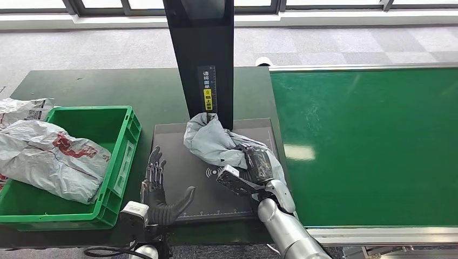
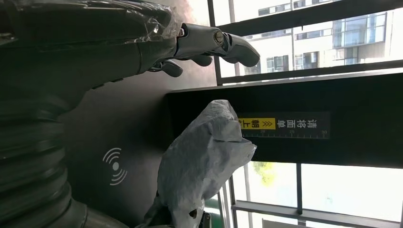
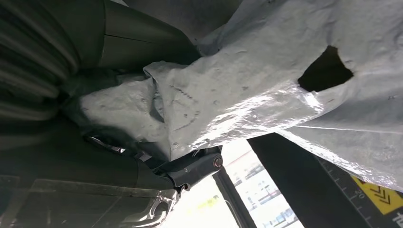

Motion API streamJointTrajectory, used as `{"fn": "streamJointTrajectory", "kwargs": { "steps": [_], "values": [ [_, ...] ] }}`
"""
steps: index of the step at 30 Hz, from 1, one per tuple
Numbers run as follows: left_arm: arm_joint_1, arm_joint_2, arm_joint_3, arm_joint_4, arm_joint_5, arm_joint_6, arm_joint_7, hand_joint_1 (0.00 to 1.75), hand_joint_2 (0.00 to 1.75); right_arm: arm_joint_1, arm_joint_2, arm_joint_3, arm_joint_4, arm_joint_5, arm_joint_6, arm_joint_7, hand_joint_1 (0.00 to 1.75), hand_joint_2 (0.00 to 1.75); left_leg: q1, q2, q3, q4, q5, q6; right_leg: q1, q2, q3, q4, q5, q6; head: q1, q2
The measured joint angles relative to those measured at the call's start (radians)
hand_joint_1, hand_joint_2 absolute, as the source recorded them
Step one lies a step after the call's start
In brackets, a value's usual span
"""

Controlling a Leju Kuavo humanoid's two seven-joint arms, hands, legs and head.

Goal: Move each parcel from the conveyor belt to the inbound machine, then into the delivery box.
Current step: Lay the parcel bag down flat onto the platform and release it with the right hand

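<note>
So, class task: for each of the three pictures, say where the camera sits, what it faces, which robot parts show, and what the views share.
Head view: high on the body, looking down at the scanner platform, green crate and conveyor belt; both arms show.
Left wrist view: behind the open left hand, facing the scanner post.
Right wrist view: behind the right hand, against the grey parcel it grips.
All three share that parcel.

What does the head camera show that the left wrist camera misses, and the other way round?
Only the head view shows the green crate with a parcel in it. Only the left wrist view shows windows with buildings outside. Both show the grey parcel, the open left hand, the machine's dark plate and its yellow label.
</note>
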Motion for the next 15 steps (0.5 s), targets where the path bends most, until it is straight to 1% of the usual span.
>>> {"fn": "streamJointTrajectory", "kwargs": {
  "steps": [1, 4, 5, 8, 11, 13, 15],
  "values": [
    [0.0, 0.0, 0.0, 0.001, 0.0, 0.0, 0.0, 0.0, 1.75, -0.002, 0.0, 0.001, 0.004, 0.0, 0.0, 0.0, 1.31, 1.75, 0.0, 0.0, 0.0, 0.0, 0.0, 0.0, 0.0, 0.0, 0.0, 0.0, 0.0, 0.0, 0.0, 0.0],
    [-0.001, -0.001, 0.0, 0.004, -0.001, -0.002, 0.0, 0.0, 1.75, -0.005, 0.0, 0.003, 0.015, -0.003, -0.008, 0.002, 0.0, 0.44, 0.0, 0.0, 0.0, 0.0, 0.0, 0.0, 0.0, 0.0, 0.0, 0.0, 0.0, 0.0, 0.0, 0.0],
    [-0.002, -0.001, 0.0, 0.006, -0.001, -0.002, 0.0, 0.0, 1.75, -0.005, 0.0, 0.003, 0.019, -0.007, -0.017, 0.005, 0.0, 0.0, 0.0, 0.0, 0.0, 0.0, 0.0, 0.0, 0.0, 0.0, 0.0, 0.0, 0.0, 0.0, 0.0, 0.0],
    [-0.004, 0.0, -0.001, 0.017, -0.002, -0.003, 0.0, 0.0, 1.75, -0.006, -0.001, 0.003, 0.038, -0.028, -0.056, 0.011, 0.0, 0.0, 0.0, 0.0, 0.0, 0.0, 0.0, 0.0, 0.0, 0.0, 0.0, 0.0, 0.0, 0.0, 0.0, 0.0],
    [-0.01, 0.005, -0.017, 0.034, 0.026, 0.011, 0.0, 0.0, 1.75, -0.003, -0.004, 0.002, 0.054, -0.074, -0.077, -0.013, 0.0, 0.0, 0.0, 0.0, 0.0, 0.0, 0.0, 0.0, 0.0, 0.0, -0.001, 0.0, 0.0, 0.0, 0.0, 0.0],
    [-0.018, 0.009, -0.038, 0.047, 0.05, 0.029, 0.0, 0.0, 1.75, 0.0, -0.008, 0.001, 0.059, -0.107, -0.06, -0.036, 0.0, 0.0, 0.0, 0.0, 0.0, 0.0, 0.0, 0.0, 0.0, 0.0, -0.001, 0.0, 0.0, 0.0, 0.0, 0.0],
    [-0.026, 0.012, -0.054, 0.058, 0.063, 0.042, 0.0, 0.0, 1.75, 0.002, -0.01, -0.001, 0.061, -0.135, -0.022, -0.06, 0.0, 0.0, 0.0, 0.001, 0.0, 0.0, 0.0, 0.0, 0.0, 0.0, -0.001, 0.0, 0.0, 0.0, 0.0, 0.0]
  ]
}}
